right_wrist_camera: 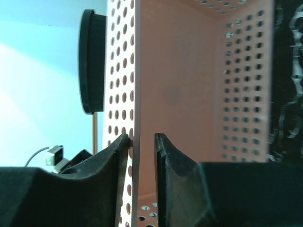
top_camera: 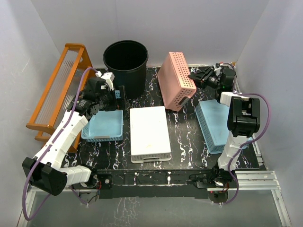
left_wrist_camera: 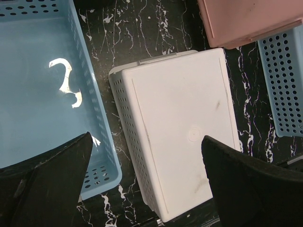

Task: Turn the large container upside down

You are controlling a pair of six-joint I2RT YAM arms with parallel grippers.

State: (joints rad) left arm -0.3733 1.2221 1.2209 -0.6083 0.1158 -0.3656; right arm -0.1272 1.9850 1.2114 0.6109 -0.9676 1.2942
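Observation:
A tall round black bin point(top_camera: 125, 61) stands upright with its mouth up at the back of the table, left of centre. Its rim also shows in the right wrist view point(right_wrist_camera: 92, 66), behind the large container, the pink basket. My left gripper point(top_camera: 118, 98) is open and empty, a little in front and to the left of the bin; in its own view the left gripper point(left_wrist_camera: 147, 137) hangs above the gap between a blue and a white basket. My right gripper point(top_camera: 196, 78) straddles a perforated wall of the pink basket point(right_wrist_camera: 189, 94), narrowly open point(right_wrist_camera: 142, 137), with a small gap at one finger.
The pink basket point(top_camera: 175, 80) stands tilted on its side right of the bin. A white basket point(top_camera: 149, 130) lies bottom up mid-table. A blue basket point(top_camera: 103, 125) lies at left, another blue basket point(top_camera: 215, 125) at right. An orange rack point(top_camera: 61, 90) stands at far left.

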